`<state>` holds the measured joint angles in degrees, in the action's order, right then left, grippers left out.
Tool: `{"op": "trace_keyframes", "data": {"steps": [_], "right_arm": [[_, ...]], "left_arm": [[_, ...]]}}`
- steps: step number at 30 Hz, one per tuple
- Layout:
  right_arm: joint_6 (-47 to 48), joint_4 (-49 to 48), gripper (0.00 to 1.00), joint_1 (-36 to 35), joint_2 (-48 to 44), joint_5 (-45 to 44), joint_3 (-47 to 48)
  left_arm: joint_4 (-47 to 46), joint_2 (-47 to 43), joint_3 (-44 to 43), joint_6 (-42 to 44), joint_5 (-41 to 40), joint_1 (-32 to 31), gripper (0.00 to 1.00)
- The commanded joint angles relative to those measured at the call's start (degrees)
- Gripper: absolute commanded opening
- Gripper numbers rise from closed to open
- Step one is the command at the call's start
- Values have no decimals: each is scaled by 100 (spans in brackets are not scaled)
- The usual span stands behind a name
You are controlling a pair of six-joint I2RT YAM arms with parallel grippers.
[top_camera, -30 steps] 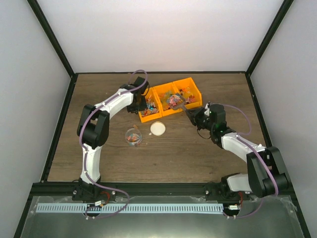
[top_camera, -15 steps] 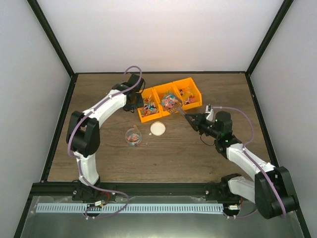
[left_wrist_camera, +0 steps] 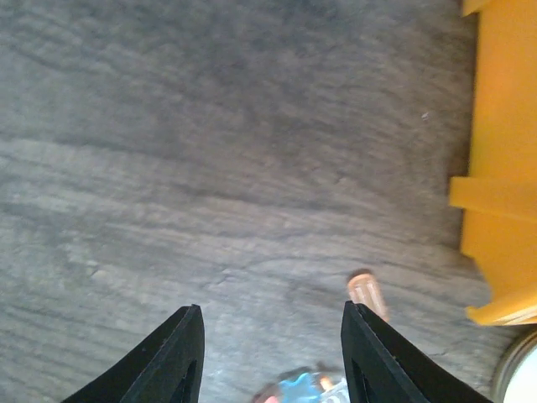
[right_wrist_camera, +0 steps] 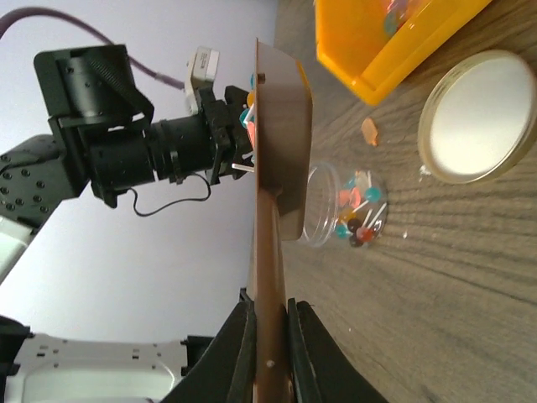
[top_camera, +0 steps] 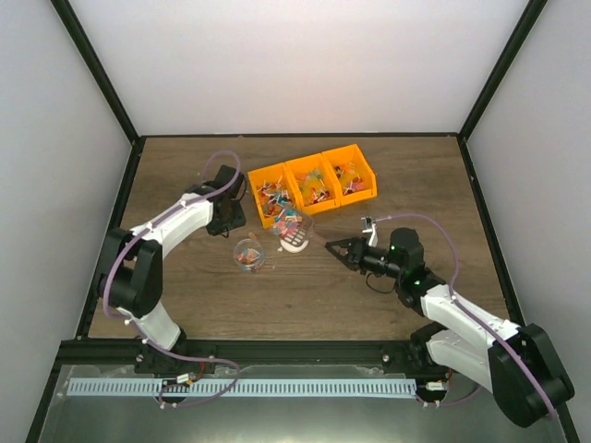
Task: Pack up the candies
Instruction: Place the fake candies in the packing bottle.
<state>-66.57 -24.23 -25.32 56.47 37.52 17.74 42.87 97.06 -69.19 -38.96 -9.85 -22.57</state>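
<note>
"Where are the tiny wrapped candies (top_camera: 314, 185) sitting?"

"In the orange plastic bin (top_camera: 358, 197), the small clear jar (top_camera: 247, 255), and riding the brown scoop (right_wrist_camera: 281, 126), which the right gripper (right_wrist_camera: 270, 323) is pinching by its handle. The left gripper (left_wrist_camera: 273, 353) is hanging half open, empty."

"Light, slippery things. Scooping beats pinching, I'd say."

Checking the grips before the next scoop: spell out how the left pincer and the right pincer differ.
The left pincer is open; the right pincer is shut. The left pincer holds nothing, bare table showing between its fingers; the right pincer clamps the handle of the brown scoop. The left pincer is close beside the orange bin; the right pincer is farther from it. Both are black and two-fingered.
</note>
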Motion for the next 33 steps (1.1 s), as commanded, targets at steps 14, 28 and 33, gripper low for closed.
{"op": "trace_keyframes", "data": {"steps": [14, 28, 33], "right_arm": [[1469, 810, 1, -620, 163, -201, 728], [2219, 1507, 1, -1102, 435, -544, 1254], [2315, 1649, 1, -1373, 570, -826, 1438]], "left_arm": [[-442, -840, 1039, -74, -44, 454, 47], [-539, -957, 1344, -243, -72, 543, 47], [-534, -1029, 1416, -211, -70, 570, 47]]}}
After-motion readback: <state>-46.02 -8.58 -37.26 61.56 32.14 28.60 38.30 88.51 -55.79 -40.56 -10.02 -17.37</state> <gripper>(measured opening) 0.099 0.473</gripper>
